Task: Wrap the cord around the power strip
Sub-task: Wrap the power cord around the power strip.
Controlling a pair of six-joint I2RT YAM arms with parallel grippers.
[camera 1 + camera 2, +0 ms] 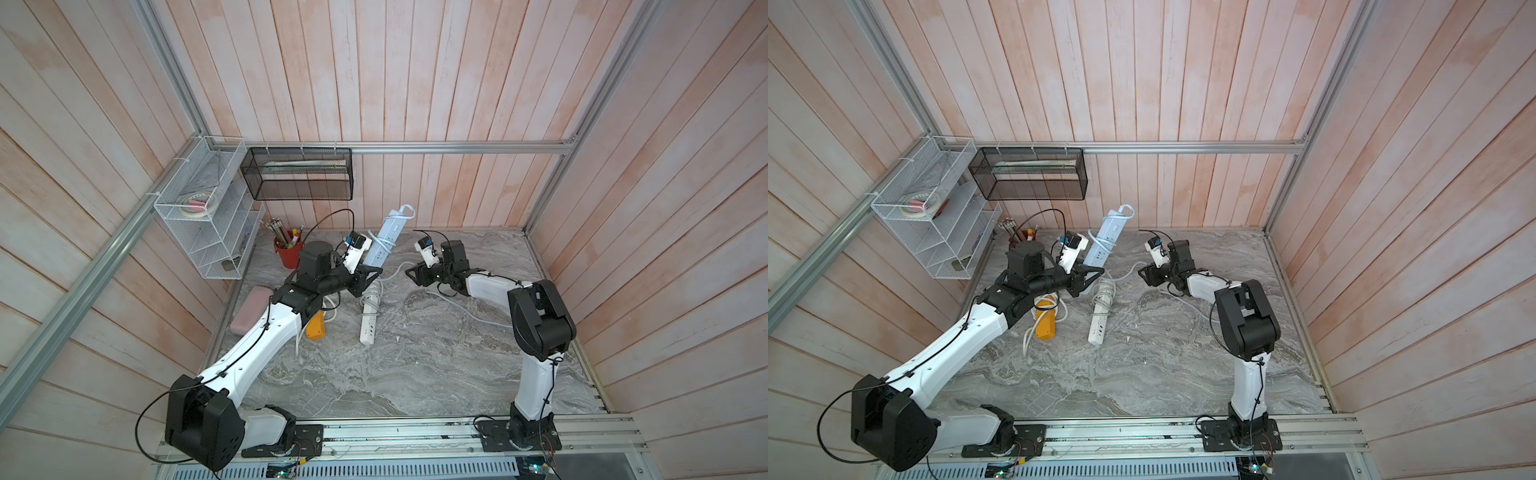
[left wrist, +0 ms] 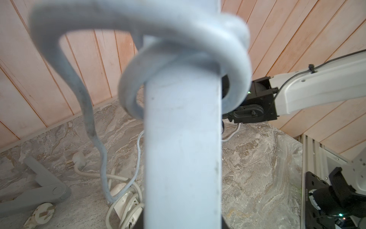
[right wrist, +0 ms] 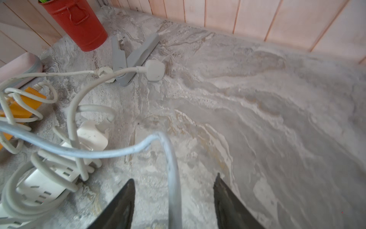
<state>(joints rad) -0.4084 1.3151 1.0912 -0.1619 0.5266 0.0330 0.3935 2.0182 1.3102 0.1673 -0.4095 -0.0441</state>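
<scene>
A light blue power strip [image 1: 386,241] [image 1: 1106,239] is held off the table, its far end tilted up toward the back wall. My left gripper [image 1: 372,272] [image 1: 1094,274] is shut on its lower end. In the left wrist view the power strip [image 2: 182,148] fills the middle, with loops of its light blue cord [image 2: 198,59] wound round it. The cord [image 3: 118,152] trails down to my right gripper [image 3: 174,180] and runs between the fingers [image 3: 126,198], which stand apart and do not touch it. My right gripper [image 1: 409,272] hovers low, just right of the strip.
A white power strip [image 1: 369,320] with its cord wound on lies below the left gripper, and an orange one [image 1: 316,328] sits left of it. A red pencil cup [image 1: 288,253], pink case [image 1: 251,309] and grey tool [image 3: 134,57] sit at back left. Wire baskets [image 1: 208,216] hang on the wall.
</scene>
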